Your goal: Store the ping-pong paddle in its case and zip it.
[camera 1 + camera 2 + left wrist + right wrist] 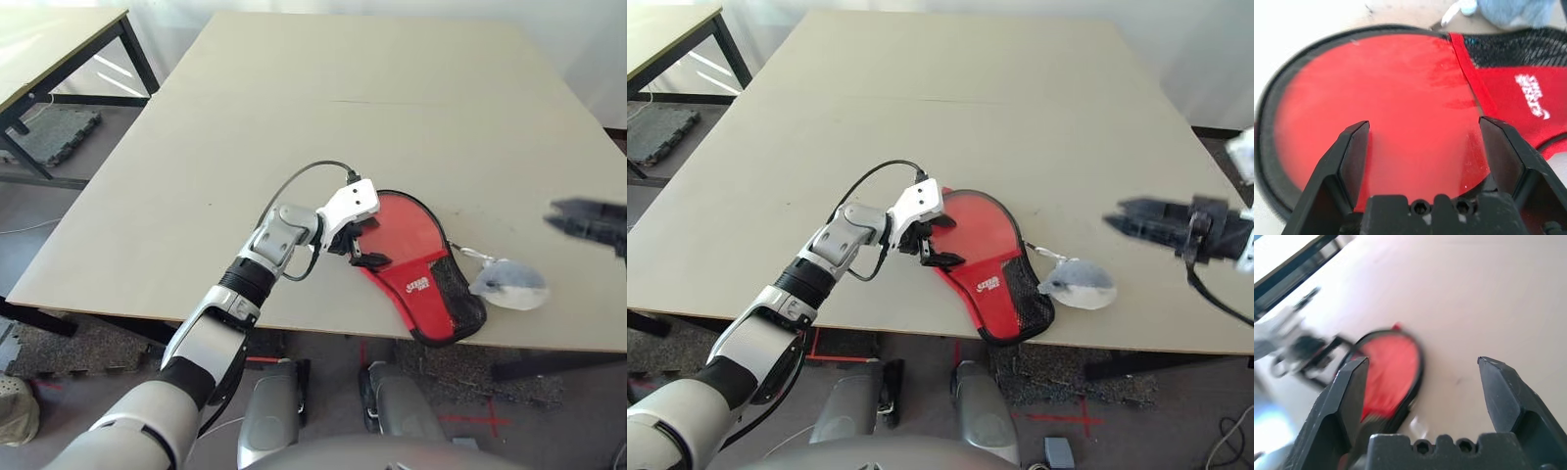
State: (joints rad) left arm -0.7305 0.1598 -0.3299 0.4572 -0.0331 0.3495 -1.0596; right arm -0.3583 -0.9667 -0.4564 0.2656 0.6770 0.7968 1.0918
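Observation:
The case (416,255) lies flat near the table's front edge, red front up. Its round end points away from me and its red and black mesh pocket (460,294) with a white logo on the red lies nearest the edge. My left gripper (364,243) is open at the case's left rim, its fingers (1354,156) spread over the round red face (1396,103). The ping-pong paddle is hidden; no wooden handle shows. My right gripper (1122,220) is open and holds nothing, hovering above the table to the right of the case.
A small grey-white plush (509,284) lies just right of the case, joined to it by a thin white cord (477,257). The table's front edge (294,328) runs close under the case. A second table (49,39) stands at the far left.

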